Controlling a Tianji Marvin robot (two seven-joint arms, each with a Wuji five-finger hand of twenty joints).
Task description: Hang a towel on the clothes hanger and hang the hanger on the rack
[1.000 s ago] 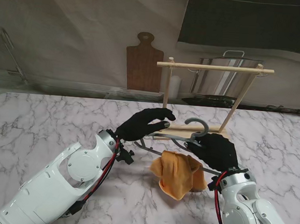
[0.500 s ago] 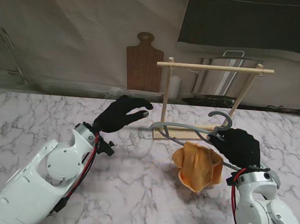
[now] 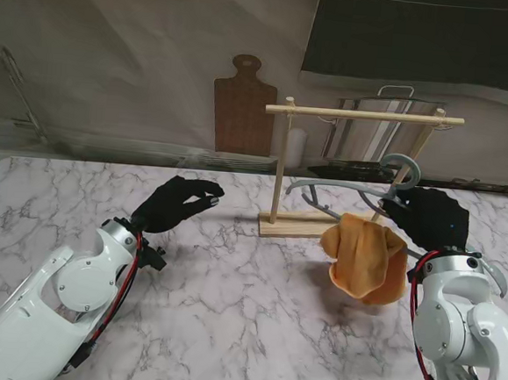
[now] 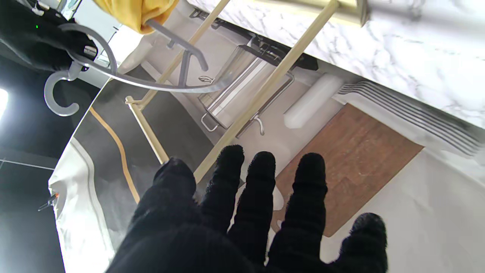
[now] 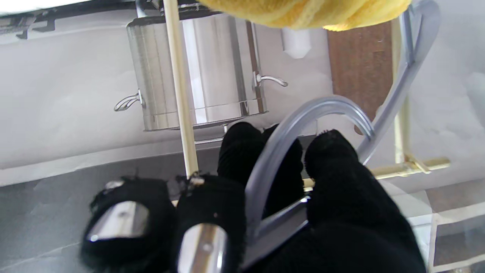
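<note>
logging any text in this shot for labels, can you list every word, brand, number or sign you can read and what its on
None: no readable text in any view.
The towel, hanger, rack, cutting board, steel pot and marble table show no print, label or number.
The gloves on the left hand and right hand are plain black, with no logo showing.

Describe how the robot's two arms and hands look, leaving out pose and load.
Both arms have glossy white rounded shells with round joint caps; red and black cables run along each near the wrist. The left hand and right hand wear black knit gloves; some right fingers show bare metal tips.
</note>
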